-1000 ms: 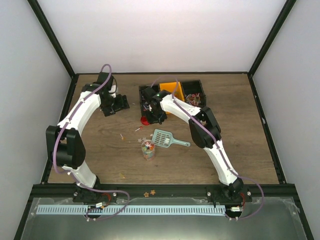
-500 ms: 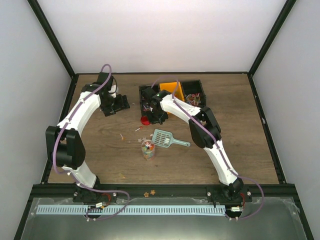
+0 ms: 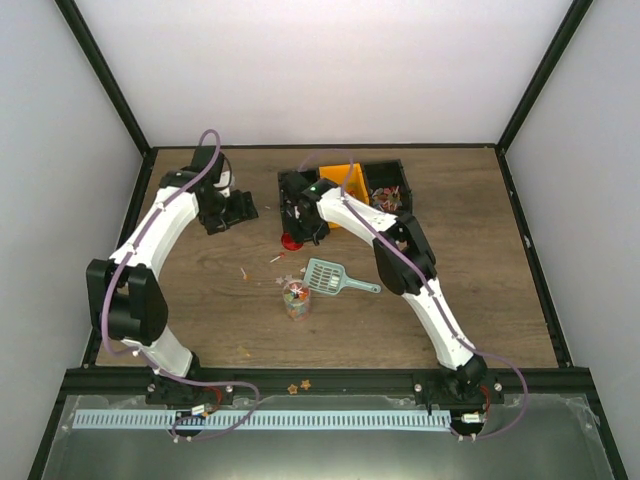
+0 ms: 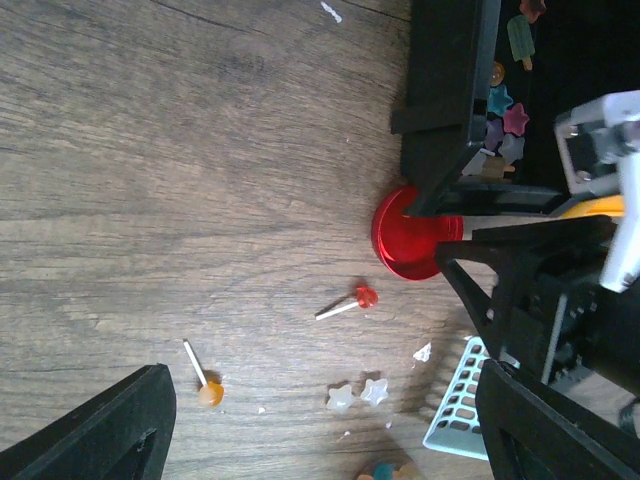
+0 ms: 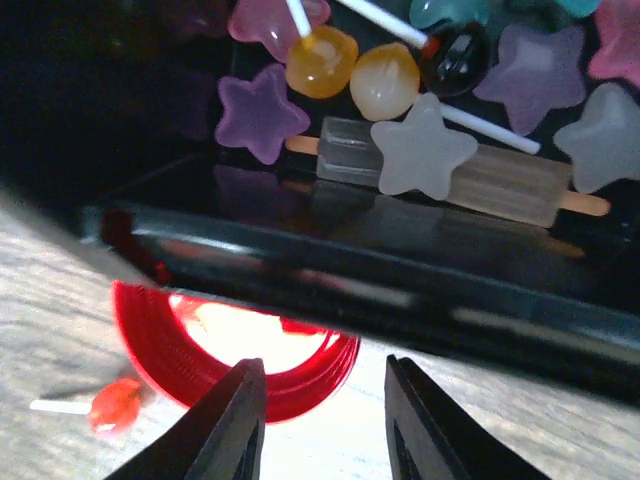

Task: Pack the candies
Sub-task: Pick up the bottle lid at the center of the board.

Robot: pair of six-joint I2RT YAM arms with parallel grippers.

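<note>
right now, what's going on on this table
The right claw is open over the red lid, which lies on the table against the black bin of candies. The left claw hangs open nearby, holding nothing. Mid-table stands a jar with some candies inside, the teal scoop lying beside it. A few loose candies are scattered around.

A brown wood-grain counter [image 3: 200, 320] forms the floor of a boxed enclosure. It is edged by a black frame [image 3: 350, 378] whose slim posts climb away at the far corners. Plain pale grey-white walls [image 3: 320, 70] close the back and both sides. Along the near edge, a pale slotted rail [image 3: 330, 420] lies on dull sheet metal [image 3: 560, 440]. The light is soft and even, and shadows on the wood are faint.
</note>
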